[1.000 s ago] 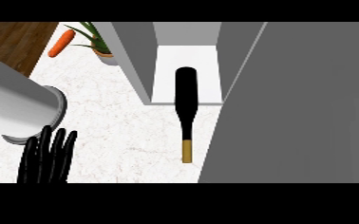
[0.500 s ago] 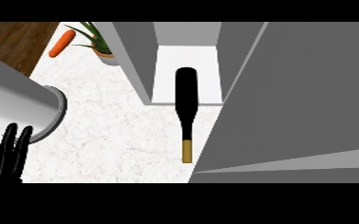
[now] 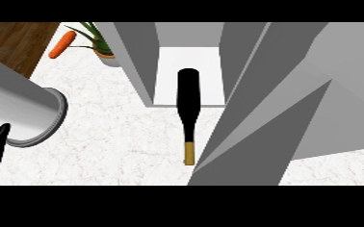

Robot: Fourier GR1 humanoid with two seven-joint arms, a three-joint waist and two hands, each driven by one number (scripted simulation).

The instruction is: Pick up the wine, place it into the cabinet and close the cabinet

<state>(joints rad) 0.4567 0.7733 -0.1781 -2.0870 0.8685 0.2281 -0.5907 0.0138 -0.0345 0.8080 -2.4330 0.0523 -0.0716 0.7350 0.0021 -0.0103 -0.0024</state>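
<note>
Now the left hand (image 3: 4,139) has pulled back almost out of view. A second ago it showed plainly at the lower left with its fingers up; now only a thin black bit peeks in at the left edge, so I cannot tell if its fingers are open or curled. The right hand does not show at all.

The big grey door (image 3: 284,110) on the right has moved too. It now cuts further across the view, and its near edge comes down close beside the neck of the wine (image 3: 188,110). That looks like the door is swinging shut.

The wine lies flat, fat end inside the cabinet (image 3: 138,62) on its white floor, thin neck and gold tip sticking out over the counter (image 3: 121,139). No hand holds it. I think the neck could get in the door's way, so the closing may not go all the way.

Nothing else is in the cabinet. A grey pot (image 3: 28,110) stands at the left. A plant (image 3: 99,41) sits at the back, with a carrot (image 3: 62,44) near it.
</note>
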